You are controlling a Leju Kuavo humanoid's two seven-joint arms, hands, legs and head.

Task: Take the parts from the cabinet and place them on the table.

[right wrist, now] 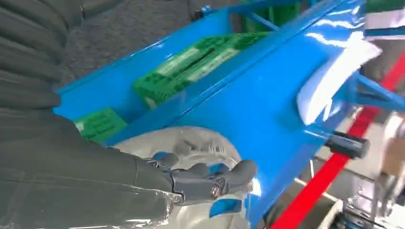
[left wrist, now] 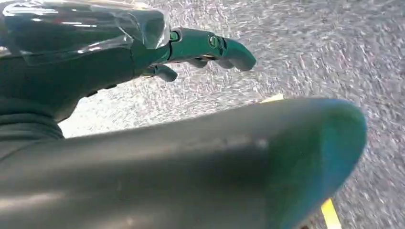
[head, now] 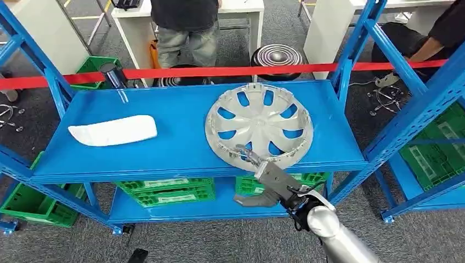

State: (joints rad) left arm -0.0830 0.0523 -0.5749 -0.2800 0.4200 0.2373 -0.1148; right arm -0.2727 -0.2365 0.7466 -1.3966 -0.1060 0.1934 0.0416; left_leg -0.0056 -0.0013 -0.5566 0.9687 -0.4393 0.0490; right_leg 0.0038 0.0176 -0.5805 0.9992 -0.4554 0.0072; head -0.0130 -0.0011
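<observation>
On the top shelf [head: 181, 137] of a blue metal rack lie the two parts: a silver wheel cover [head: 259, 126] toward the right side, lying flat, and a white curved panel [head: 113, 131] toward the left, well apart from it. The right hand [head: 267, 176] reaches in from below on its silver arm and sits at the near rim of the wheel cover, its fingertips [head: 248, 155] over the cover's edge; in the right wrist view the dark fingers [right wrist: 215, 177] lie stretched across the silver cover's surface, but whether they actually clamp the rim or merely rest on it cannot be told. The left hand [left wrist: 191, 50] hangs over grey speckled carpet with its fingers loosely curled and nothing in them. Green crates [head: 167, 191] stand on the lower shelf beneath. A red tape [head: 230, 71] stretches across behind the rack, and beyond it a person [head: 185, 27] in grey trousers stands by a white table, with a second person's dark sleeve [head: 447, 33] at the far right.
</observation>
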